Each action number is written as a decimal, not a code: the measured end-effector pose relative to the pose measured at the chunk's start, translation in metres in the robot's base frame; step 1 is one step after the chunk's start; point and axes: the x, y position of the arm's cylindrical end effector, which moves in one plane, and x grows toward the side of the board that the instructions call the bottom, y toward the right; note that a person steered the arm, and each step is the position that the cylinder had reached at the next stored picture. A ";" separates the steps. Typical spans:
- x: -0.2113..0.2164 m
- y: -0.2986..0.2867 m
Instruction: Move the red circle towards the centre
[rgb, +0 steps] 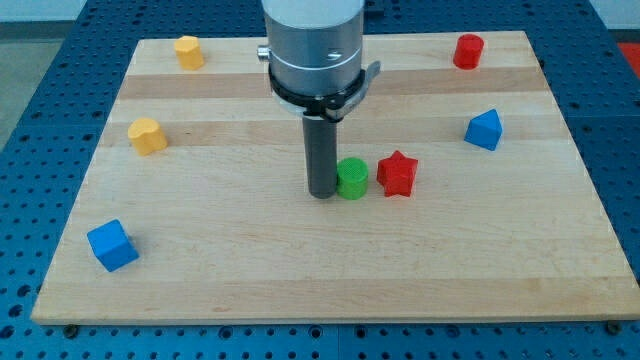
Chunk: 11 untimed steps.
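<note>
Red circle (468, 50), light rigid plastic, likely slides easily if pushed on its far-right side; my tip (322, 193), grasping nothing, touches the green circle (352, 179).

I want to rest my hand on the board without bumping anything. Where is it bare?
Bare: the bottom strip right of the blue cube, and the stretch between the yellow block and my tip. Crowded: the centre, where my tip, the green cylinder and the red star cluster.

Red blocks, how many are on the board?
2. The red circle is near the view's top right corner; the red star is near the middle, beside the green circle. The arm might hide others.
</note>
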 end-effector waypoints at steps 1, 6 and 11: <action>-0.003 0.007; -0.104 0.063; -0.206 0.258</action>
